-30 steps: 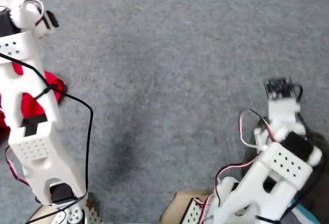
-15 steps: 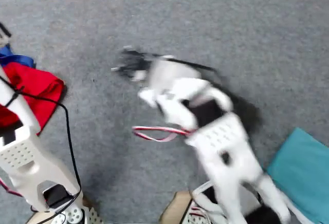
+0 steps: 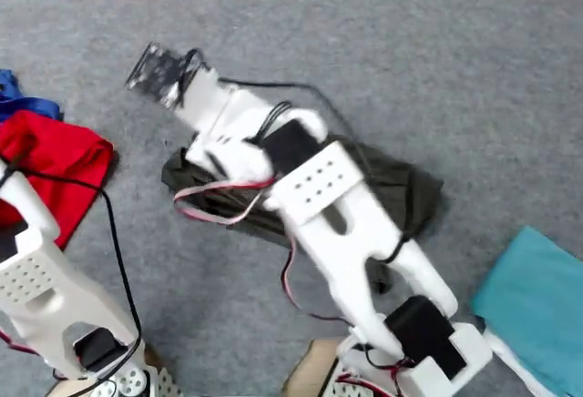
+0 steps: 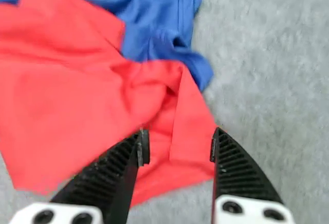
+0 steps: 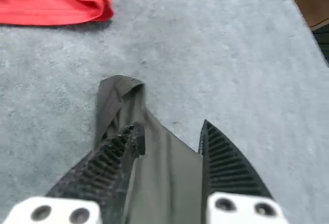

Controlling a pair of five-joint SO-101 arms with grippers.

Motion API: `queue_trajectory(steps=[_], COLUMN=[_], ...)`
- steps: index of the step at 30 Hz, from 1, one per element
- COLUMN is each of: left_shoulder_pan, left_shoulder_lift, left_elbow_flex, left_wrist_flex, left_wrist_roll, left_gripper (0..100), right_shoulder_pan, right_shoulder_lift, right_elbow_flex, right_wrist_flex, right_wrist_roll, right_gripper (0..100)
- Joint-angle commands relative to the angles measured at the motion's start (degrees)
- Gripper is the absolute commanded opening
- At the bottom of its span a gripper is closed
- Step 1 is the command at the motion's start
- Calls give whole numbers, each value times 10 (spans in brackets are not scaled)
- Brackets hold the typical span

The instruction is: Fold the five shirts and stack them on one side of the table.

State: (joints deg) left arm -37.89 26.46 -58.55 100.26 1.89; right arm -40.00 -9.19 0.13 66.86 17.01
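A dark olive shirt (image 3: 401, 188) lies crumpled in the middle of the table, partly under the right arm. My right gripper (image 3: 160, 73) hangs past the shirt's far left end. In the right wrist view the right gripper (image 5: 169, 131) is open, and a corner of the olive shirt (image 5: 121, 93) shows between its fingers. A red shirt (image 3: 56, 156) lies at the left edge, with a blue shirt (image 3: 20, 104) beyond it. My left gripper (image 4: 177, 143) stands open well above the red shirt (image 4: 77, 111), near the blue shirt (image 4: 149, 23). A folded teal shirt (image 3: 533, 297) rests at the near right.
The left arm (image 3: 41, 279) rises from the near left corner, its black cable looping beside it. The right arm's base (image 3: 410, 342) sits at the near edge. Bare grey felt (image 3: 455, 69) covers the far right of the table.
The right arm swung from the near right across to the far left, and the olive shirt now lies spread mid-table. The teal shirt came more fully into view. The left arm drew back off the red shirt.
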Motion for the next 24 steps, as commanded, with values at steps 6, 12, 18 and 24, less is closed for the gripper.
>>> queue_trajectory(steps=[6, 12, 18, 24], left_shoulder_pan=[171, 366, 535, 632], left_shoulder_lift=[-32, -32, -26, 16], left_elbow_flex=[140, 201, 225, 269], left_wrist_flex=[5, 1, -52, -69], left_wrist_roll=[-3, 30, 86, 126], left_gripper=[202, 202, 202, 206], right_shoulder_pan=[239, 492, 586, 592], right_shoulder_lift=[-37, -37, -36, -7], right_elbow_flex=[-72, 44, 310, 424], right_wrist_flex=[84, -79, -449, -655], right_wrist_roll=[20, -16, -138, -189], right_gripper=[186, 186, 186, 186])
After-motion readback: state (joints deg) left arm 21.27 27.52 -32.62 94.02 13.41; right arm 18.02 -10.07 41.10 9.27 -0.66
